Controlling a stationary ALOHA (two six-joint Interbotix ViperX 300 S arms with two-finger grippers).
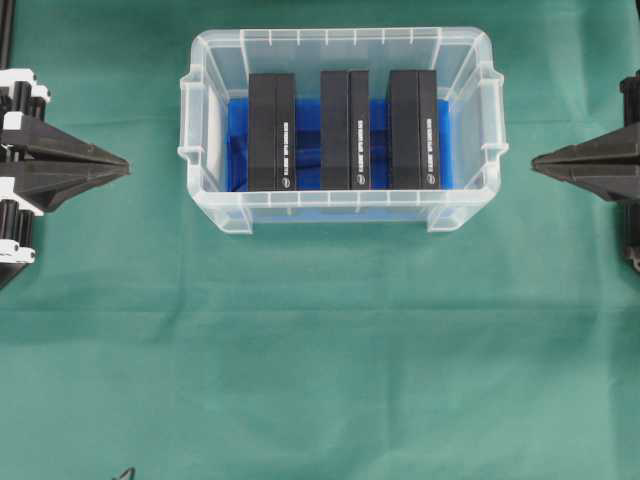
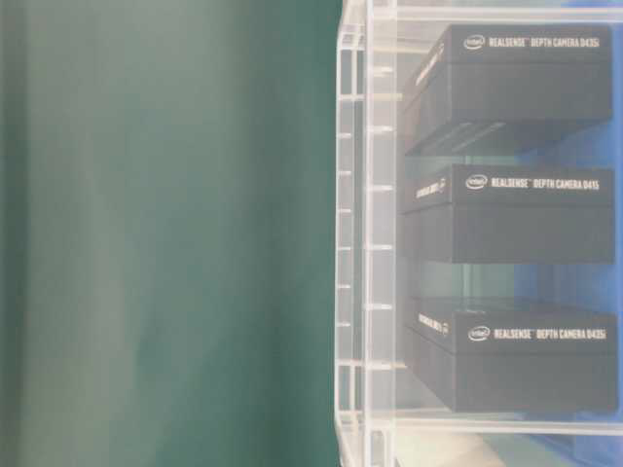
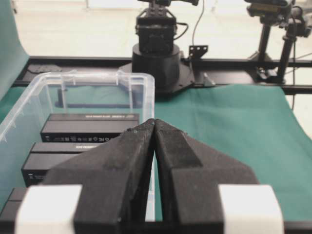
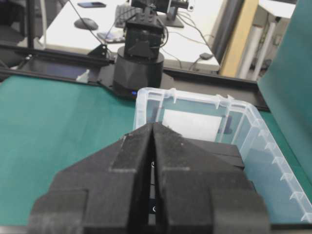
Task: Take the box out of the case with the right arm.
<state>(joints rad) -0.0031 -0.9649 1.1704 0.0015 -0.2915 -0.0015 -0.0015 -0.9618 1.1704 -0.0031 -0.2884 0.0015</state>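
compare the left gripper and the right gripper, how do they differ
The left gripper sits at the left edge of the overhead view with its tip pointing right, the right gripper at the right edge with its tip pointing left. The left gripper carries white bands at its base; the right gripper shows none. They share the black tapered shape, jaws shut with nothing held, and both sit outside the case, level with it.

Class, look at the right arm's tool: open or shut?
Shut. In the right wrist view the right tool has both halves meeting at the tip, holding nothing, outside the case.
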